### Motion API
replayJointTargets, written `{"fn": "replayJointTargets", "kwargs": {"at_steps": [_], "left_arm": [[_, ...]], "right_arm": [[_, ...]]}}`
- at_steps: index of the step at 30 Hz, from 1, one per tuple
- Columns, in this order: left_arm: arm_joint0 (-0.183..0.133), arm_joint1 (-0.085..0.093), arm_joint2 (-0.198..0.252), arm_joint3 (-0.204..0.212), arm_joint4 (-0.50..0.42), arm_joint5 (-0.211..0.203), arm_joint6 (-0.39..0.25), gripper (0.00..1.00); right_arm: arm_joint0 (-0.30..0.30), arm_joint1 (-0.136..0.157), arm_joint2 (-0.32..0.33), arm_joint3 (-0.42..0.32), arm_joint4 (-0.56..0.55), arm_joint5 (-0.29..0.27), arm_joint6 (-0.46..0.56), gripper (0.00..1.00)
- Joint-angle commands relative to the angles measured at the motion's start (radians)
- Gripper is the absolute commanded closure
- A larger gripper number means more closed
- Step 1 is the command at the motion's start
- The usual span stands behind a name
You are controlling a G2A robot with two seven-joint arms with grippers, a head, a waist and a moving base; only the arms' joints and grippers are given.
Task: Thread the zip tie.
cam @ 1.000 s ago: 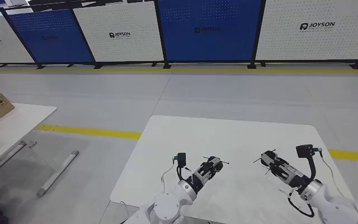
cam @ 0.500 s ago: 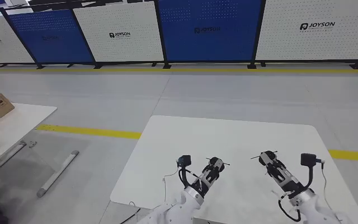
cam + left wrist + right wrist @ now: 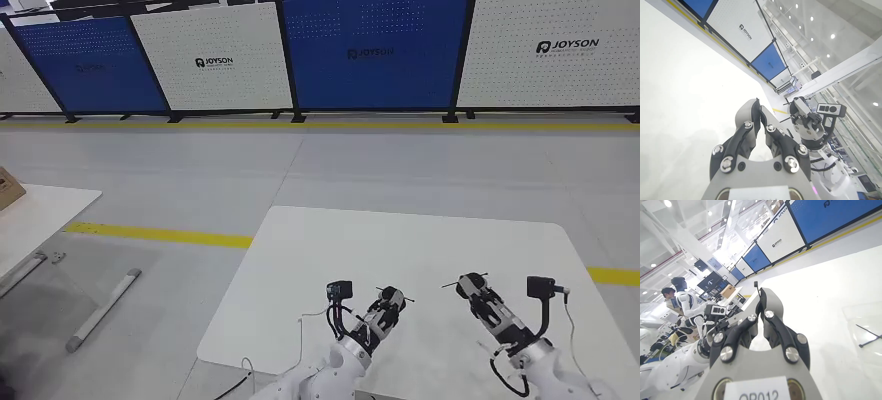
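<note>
Right claw [image 3: 761, 292] clenches a zip tie [image 3: 755, 283] near the worktop's [image 3: 420, 240] 5 o'clock edge; left claw [image 3: 759, 106], at 6 o'clock, seems clenched on one too. Misaligned claws — the floppy tip could miss the head.

Top view: mounted high on the robot, looking down and forward across the white worktop [image 3: 420, 240] to the panel fence [image 3: 375, 55]. Wrist views — each set close behind its own arm's tool, the left end effector [image 3: 759, 107] and the right end effector [image 3: 761, 293] — tilt upward; all three share worktop and fence.
</note>
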Motion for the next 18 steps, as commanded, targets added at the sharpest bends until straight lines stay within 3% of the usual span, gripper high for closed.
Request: {"fn": "replayJointTargets", "kwargs": {"at_steps": [1,7,18], "left_arm": [[0.002,-0.005,0.000,-0.001,-0.001,-0.014,0.038,1.00],[-0.015,-0.024,0.029,0.032,0.042,-0.013,0.103,1.00],[-0.015,-0.024,0.029,0.032,0.042,-0.013,0.103,1.00]], "right_arm": [[-0.003,-0.006,-0.022,0.007,-0.022,0.005,-0.036,1.00],[0.000,-0.031,-0.105,0.035,-0.088,0.019,-0.146,1.00],[-0.005,-0.039,-0.111,0.038,-0.065,0.018,-0.177,1.00]]}}
